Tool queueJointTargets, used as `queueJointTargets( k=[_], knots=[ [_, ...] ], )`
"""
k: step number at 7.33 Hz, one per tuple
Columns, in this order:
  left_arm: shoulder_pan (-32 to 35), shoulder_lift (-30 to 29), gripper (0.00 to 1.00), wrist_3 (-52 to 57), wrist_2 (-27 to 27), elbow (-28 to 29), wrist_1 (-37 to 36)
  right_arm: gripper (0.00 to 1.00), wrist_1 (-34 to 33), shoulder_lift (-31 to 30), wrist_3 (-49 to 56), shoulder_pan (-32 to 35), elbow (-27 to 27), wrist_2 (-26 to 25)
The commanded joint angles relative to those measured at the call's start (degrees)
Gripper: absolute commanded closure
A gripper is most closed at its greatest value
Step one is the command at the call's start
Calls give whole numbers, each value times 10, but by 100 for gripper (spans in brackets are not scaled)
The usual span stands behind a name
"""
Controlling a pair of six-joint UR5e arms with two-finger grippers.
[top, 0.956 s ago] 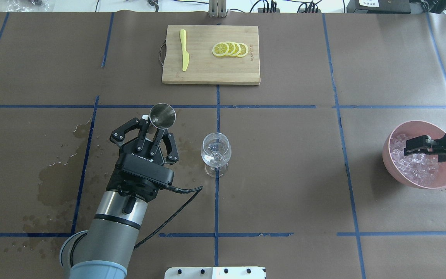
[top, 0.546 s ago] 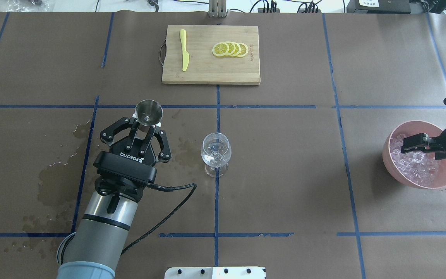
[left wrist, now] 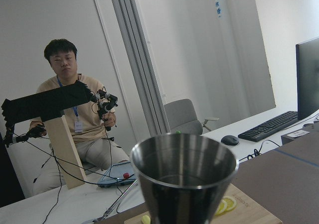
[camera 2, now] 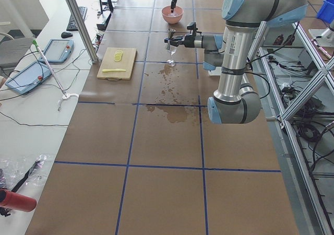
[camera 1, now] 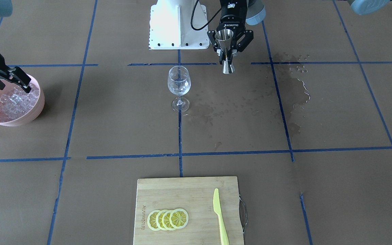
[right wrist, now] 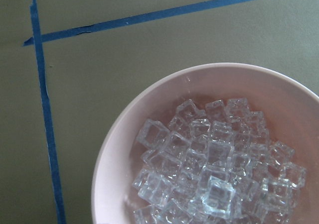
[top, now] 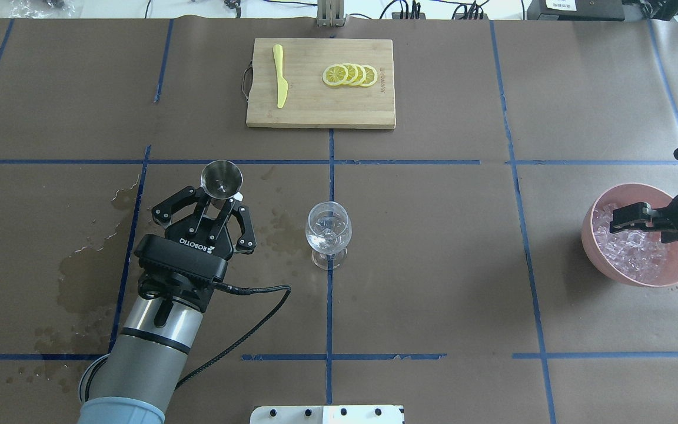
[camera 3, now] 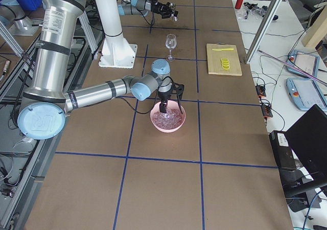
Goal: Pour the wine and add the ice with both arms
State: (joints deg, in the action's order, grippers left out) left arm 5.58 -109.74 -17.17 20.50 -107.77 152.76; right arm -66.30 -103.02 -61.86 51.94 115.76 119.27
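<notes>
Left jaws are clamping the steel jigger (camera 1: 224,36) at its waist, upright. Front view is showing both cones, overhead only the rim. Beside those jaws, apart, the wine (top: 325,238) is sitting as a thin clear pool in the glass (camera 1: 179,85). Under the right jaws, ice (right wrist: 214,169) is lying heaped as clear cubes in the pink bowl (right wrist: 112,174). Those jaws are wide open.
</notes>
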Motion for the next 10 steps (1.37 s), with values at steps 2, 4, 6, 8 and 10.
queueJointTargets(
  k=[2, 4, 6, 8, 10],
  knots=[
    [1, 43, 100, -1, 1, -2, 5, 0, 0, -1, 0, 0, -1, 4],
    [1, 65, 100, -1, 1, -6, 9, 0, 1, -2, 1, 0, -17, -17],
    [5, 100, 100, -2, 2, -7, 11, 0, 2, -2, 1, 0, -38, -32],
    [6, 136, 100, -12, 2, -6, 38, 0, 1, -2, -1, 0, -49, -33],
    [6, 150, 100, -13, 6, -5, 49, 3, 1, -1, 0, -1, -49, -25]
  ],
)
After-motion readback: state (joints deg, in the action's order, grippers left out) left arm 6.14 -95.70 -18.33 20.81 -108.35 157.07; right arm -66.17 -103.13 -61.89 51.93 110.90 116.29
